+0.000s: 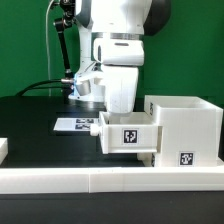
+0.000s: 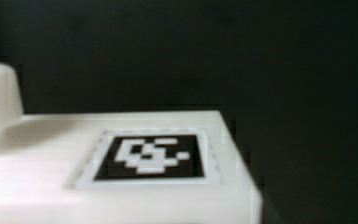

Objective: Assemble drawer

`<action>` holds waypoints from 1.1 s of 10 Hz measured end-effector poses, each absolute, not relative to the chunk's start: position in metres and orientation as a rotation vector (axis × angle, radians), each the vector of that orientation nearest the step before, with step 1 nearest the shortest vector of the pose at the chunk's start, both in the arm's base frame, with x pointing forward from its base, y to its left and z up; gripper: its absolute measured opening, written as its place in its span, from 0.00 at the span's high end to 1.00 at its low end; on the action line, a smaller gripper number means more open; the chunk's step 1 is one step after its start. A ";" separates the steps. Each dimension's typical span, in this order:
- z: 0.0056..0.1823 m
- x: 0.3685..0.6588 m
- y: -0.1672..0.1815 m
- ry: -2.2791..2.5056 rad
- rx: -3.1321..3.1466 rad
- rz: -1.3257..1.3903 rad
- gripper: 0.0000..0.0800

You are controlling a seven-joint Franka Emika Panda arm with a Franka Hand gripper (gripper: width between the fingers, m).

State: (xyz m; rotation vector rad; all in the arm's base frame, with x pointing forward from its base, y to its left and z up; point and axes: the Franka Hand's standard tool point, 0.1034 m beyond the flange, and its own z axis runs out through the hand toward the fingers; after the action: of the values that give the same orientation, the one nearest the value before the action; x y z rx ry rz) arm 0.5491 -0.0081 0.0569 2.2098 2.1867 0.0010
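In the exterior view the drawer's large housing (image 1: 185,128) stands at the right of the frame on the black worktop (image 1: 30,115), its top open, with one tag on its front lower corner. A small tray (image 1: 128,135) with a tag on its front face sits at frame centre, touching or partly entered into the housing's side; which of the two cannot be told. The arm comes down just behind the tray, and its end effector (image 1: 112,108) is partly hidden by the tray and the arm's own body, but it is closed, most likely gripping the tray. The wrist view, blurred, shows a tagged white surface (image 2: 149,160) close below the camera. A long white rail (image 1: 100,180) runs across the lower frame, and the marker board (image 1: 75,125) lies left of centre. Judging by this, the first tray looks mid-insertion; a second tray is not clearly in view, so at least half the work seems left.
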 end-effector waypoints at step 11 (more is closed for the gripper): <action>0.055 0.547 0.002 2.210 2.202 -0.019 0.94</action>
State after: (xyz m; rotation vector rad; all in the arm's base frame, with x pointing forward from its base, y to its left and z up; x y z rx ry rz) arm 0.5472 0.0018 0.0546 2.2022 2.2105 -0.0193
